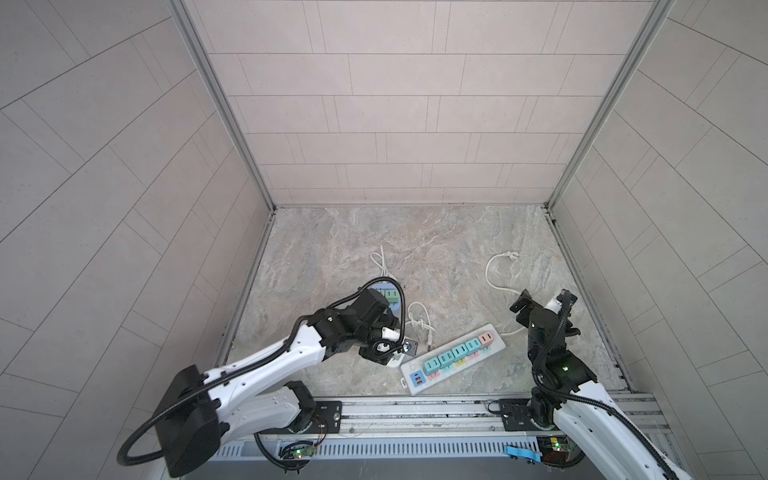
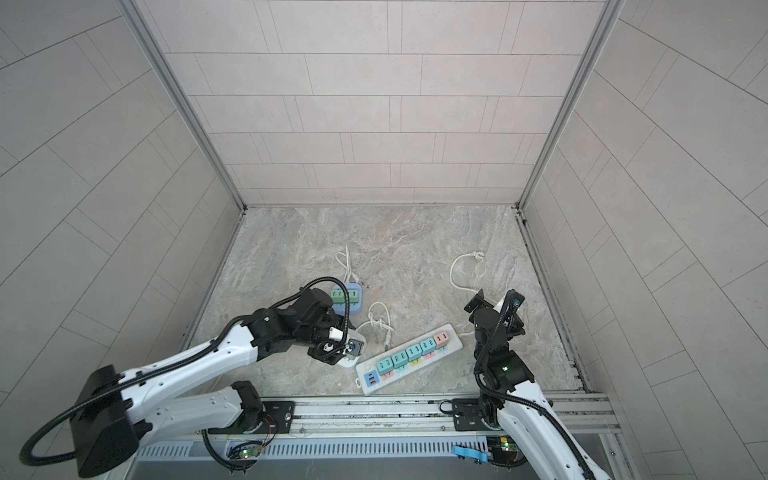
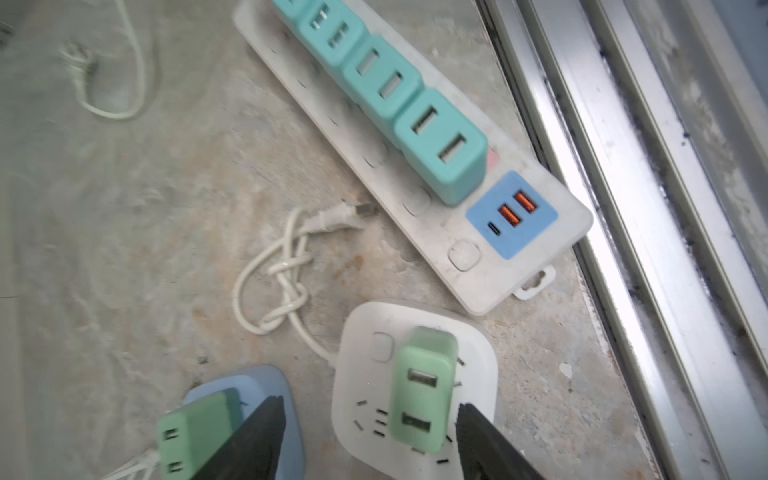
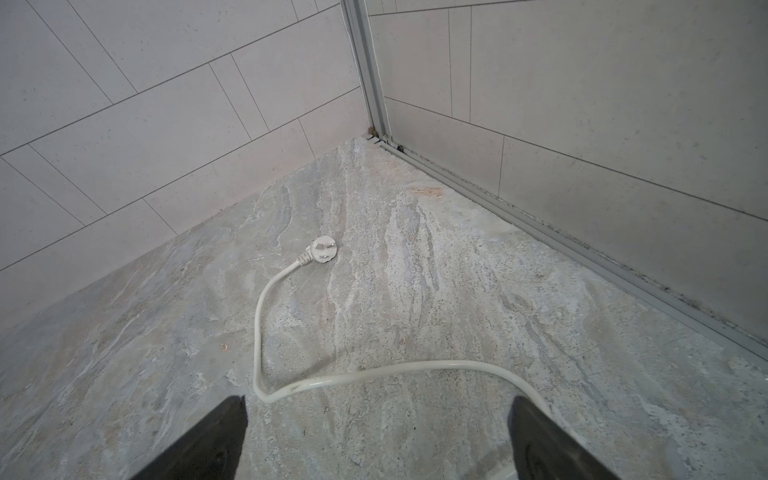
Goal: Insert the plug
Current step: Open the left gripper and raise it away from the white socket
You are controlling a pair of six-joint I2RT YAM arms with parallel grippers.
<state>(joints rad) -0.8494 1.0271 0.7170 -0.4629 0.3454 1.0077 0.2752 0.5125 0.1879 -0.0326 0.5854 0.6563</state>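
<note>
- Black fingers (image 3: pixel 253 440) of the left end effector (image 3: pixel 370 405) fill the near edge of the left wrist view. They are spread apart on either side of the green plug (image 3: pixel 422 388) and grip nothing.
- One finger has a clear gap to the plug. The other tip is just beside the plug's lower corner, and I cannot tell whether it touches.
- That green plug stands on the white square socket (image 3: pixel 478 361), with its two USB slots facing up and its prongs hidden underneath.
- Just beside it is a blue socket block (image 3: pixel 274 382) that carries another green adapter (image 3: pixel 195 432).
- Near the white socket, a knotted white cord (image 3: pixel 286 270) lies on the tabletop (image 3: pixel 145 249).
- Beyond that, a long white power strip (image 3: pixel 440 232) lies at a slant. It holds a row of teal adapters (image 3: pixel 440 145) and has a blue USB panel (image 3: pixel 512 214) at its end.
- Over on its own side, the right end effector (image 4: pixel 378 401) is wide open and empty above the bare tabletop.
- Ahead of it is a loose white cable (image 4: pixel 259 332) that ends in a wall plug (image 4: pixel 322 248).
</note>
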